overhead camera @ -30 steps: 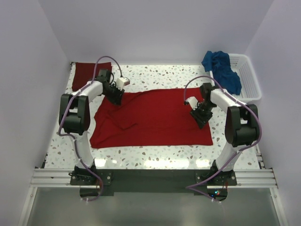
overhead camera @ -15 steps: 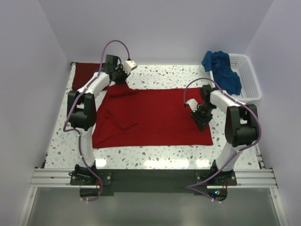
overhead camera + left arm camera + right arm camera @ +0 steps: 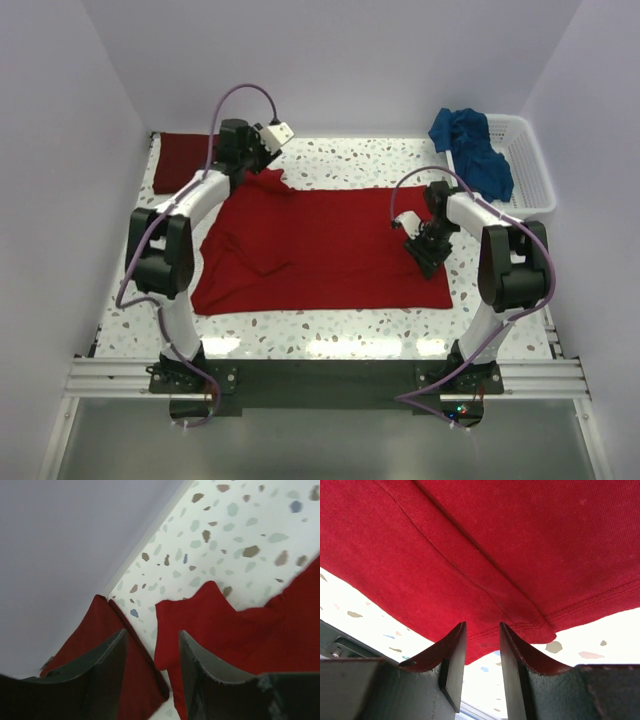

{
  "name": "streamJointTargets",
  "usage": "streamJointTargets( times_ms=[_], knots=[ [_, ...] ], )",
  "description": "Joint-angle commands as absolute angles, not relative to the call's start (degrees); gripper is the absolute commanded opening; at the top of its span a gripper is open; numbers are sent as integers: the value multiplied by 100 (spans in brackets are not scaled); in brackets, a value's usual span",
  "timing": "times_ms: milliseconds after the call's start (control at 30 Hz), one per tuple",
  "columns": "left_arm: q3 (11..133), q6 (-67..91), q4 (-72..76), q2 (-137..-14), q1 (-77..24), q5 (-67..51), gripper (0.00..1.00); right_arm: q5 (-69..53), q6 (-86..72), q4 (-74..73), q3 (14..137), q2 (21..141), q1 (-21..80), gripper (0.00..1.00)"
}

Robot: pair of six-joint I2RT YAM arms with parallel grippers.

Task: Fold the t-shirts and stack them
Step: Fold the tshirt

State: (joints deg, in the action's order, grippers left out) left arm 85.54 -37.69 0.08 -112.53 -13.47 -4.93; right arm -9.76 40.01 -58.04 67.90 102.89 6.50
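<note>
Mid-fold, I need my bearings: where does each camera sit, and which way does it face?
Top: fixed above and behind the bases, looking down on the table and red shirt; left arm and right arm show.
Left wrist: rides that wrist, looks past its fingers toward the back wall, at the maroon shirt.
Right wrist: rides that wrist, looks down past its fingers at the shirt's hem.
Shared: red shirt in all three.

You worked in a lab test cell: plain white walls (image 3: 350,60) boxed in a speckled table (image 3: 330,160), and an aluminium rail (image 3: 110,378) along its near edge carried both arm bases (image 3: 180,378).
</note>
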Motion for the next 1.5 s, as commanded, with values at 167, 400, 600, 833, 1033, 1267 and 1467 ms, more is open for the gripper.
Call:
streamJointTargets(
  times_ms=[167,400,600,833,1033,1267,1467],
  knots=[
    [7718,-3990,-3364,-9642,-1344,-2918,57,-1046,3867,-5722,6715,9993,791,35],
    [6628,-3753,-4052,-9422,-1573,-2233,60,-897,3762,-5608,6636,10037,896,34],
    [6293,-3718,-4113,-9466,-1819,-1829,61,-747,3735,-5493,6495,10142,923,33],
    [6144,-3709,-4113,-9624,-2074,-1793,60,-624,3744,-5432,6434,10213,932,32],
    [6091,-3674,-4140,-9791,-2153,-1688,58,-545,3753,-5396,6425,10283,923,32],
    [6310,-3604,-3982,-9817,-2197,-1477,39,-545,3753,-5361,6398,10309,932,32],
    [6907,-3604,-3903,-9966,-2250,-1459,12,-562,3771,-5379,6407,10327,923,32]
  ],
)
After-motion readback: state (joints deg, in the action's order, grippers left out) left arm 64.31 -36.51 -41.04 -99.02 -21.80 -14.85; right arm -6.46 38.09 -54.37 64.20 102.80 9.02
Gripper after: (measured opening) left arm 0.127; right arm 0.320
